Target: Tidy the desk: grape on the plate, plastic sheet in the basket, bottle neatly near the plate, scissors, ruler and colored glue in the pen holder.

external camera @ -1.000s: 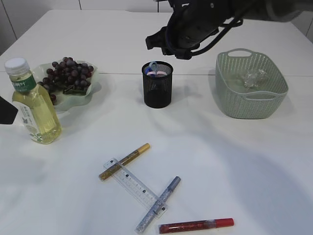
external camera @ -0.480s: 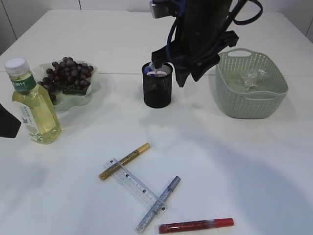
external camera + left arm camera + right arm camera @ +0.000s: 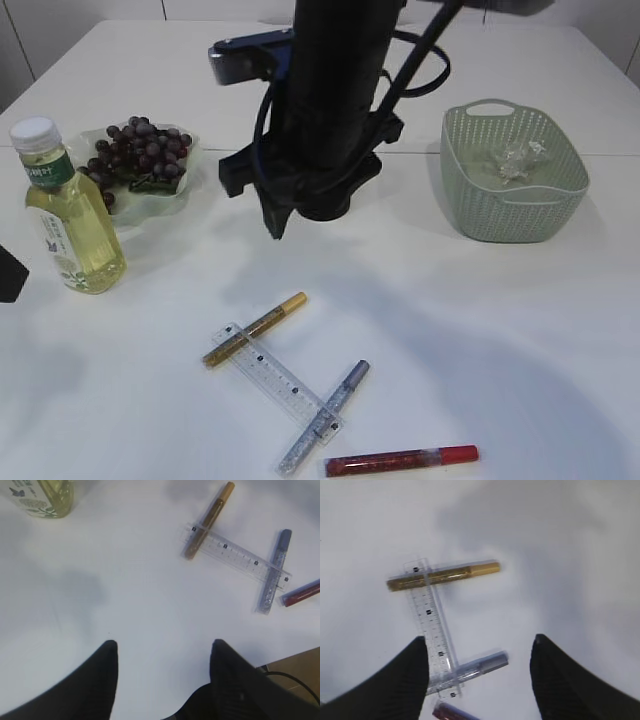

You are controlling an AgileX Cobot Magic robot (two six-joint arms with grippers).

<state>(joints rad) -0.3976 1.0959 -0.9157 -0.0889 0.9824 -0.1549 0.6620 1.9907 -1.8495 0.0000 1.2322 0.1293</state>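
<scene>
In the exterior view the right arm stands over the middle of the white table, hiding the pen holder; its gripper can be made out there. A bunch of dark grapes lies on the pale green plate, the bottle of yellow liquid upright just beside it, and crumpled clear plastic sheet sits in the green basket. The clear ruler lies across the gold glue pen and silver glue pen, the red glue pen near them. In the left wrist view the left gripper hangs over bare table, jaws wide, holding nothing. In the right wrist view, somewhat blurred, the right gripper hangs above ruler and pens, jaws spread and empty.
</scene>
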